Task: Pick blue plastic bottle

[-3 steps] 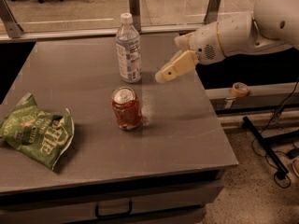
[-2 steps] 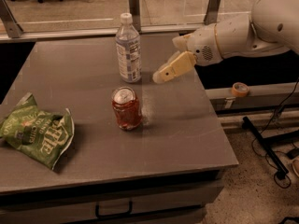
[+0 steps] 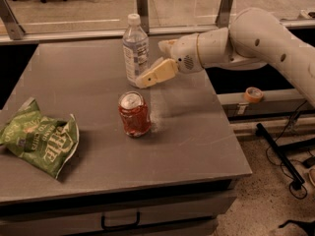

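The blue plastic bottle [image 3: 135, 50] stands upright at the back middle of the grey table [image 3: 197, 132]. It is clear and bluish, with a white cap and a pale label. My gripper [image 3: 150, 64] reaches in from the right on a white arm [image 3: 256, 41] and sits right beside the bottle's right side. It is open. The near finger [image 3: 155, 73] points at the bottle's base, and the far finger [image 3: 165, 44] shows behind, level with the label. Nothing is held.
A red can [image 3: 134, 114] stands in front of the bottle, just below the gripper. A green chip bag [image 3: 40, 137] lies at the left edge. A glass rail runs behind the table. A tape roll [image 3: 253, 94] and cables lie to the right.
My gripper has moved left across the table, from clear of the bottle to right beside it. The bottle, can and bag have not moved.
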`<state>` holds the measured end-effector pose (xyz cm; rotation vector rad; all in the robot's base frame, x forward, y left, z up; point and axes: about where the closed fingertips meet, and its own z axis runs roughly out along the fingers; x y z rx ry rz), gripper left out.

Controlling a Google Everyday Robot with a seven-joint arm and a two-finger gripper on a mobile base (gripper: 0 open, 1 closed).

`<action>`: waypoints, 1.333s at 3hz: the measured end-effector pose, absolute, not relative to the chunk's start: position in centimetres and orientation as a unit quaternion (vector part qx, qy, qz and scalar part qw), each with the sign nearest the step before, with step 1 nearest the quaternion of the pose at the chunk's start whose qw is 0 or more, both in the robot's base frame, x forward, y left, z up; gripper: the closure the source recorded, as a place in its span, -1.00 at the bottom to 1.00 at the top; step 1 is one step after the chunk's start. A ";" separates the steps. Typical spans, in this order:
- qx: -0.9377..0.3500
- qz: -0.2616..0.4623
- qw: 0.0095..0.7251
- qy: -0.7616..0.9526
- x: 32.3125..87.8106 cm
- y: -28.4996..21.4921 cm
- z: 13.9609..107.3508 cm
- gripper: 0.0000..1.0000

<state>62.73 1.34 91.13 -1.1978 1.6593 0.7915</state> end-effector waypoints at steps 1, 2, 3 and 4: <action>-0.487 0.331 0.478 0.652 64.5 3.9 90.5 -1.00; -0.492 0.338 0.495 0.632 66.2 5.7 90.0 -0.71; -0.491 0.352 0.508 0.614 67.1 7.0 89.7 -0.21; -0.486 0.365 0.517 0.603 67.4 7.5 89.8 0.22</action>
